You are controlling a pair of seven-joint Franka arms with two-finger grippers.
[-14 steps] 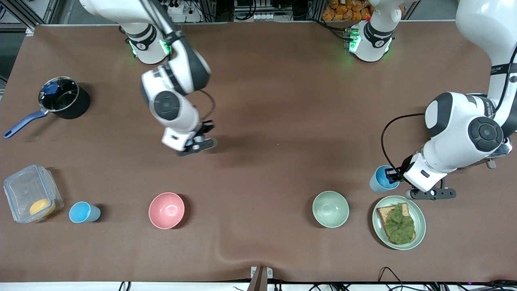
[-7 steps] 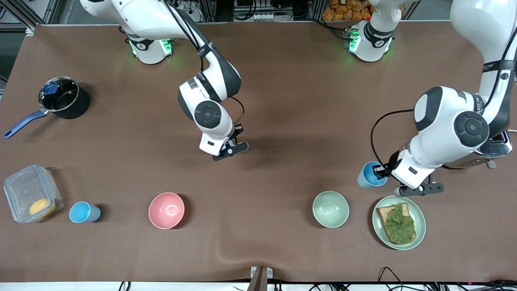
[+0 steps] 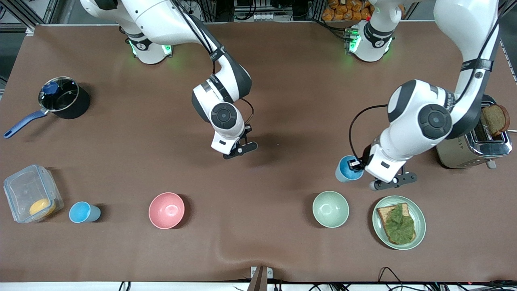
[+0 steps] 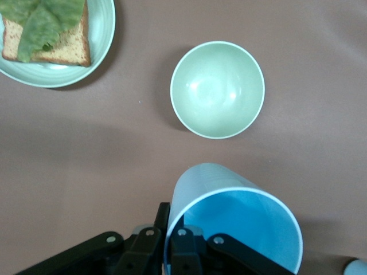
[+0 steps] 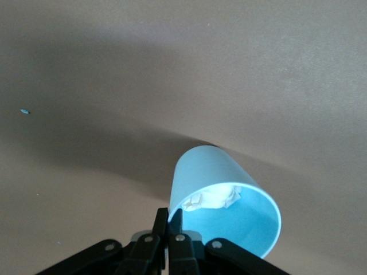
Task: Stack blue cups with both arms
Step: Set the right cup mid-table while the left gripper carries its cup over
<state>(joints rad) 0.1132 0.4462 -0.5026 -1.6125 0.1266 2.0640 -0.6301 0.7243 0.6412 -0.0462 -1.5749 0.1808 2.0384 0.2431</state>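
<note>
You find no readable text, label, brand, number or sign on anything in these views.

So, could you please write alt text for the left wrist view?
The left gripper holds a blue cup by its rim, above the brown table. Below it stand a pale green bowl and a plate with lettuce-topped toast.

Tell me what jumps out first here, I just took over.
Both arms hold cups. The left gripper pinches the rim of an empty blue cup over the table by the pale green bowl, and the right gripper holds a blue cup with a whitish bit inside over the table's middle. A third blue cup stands beside the clear container, toward the right arm's end.
</note>
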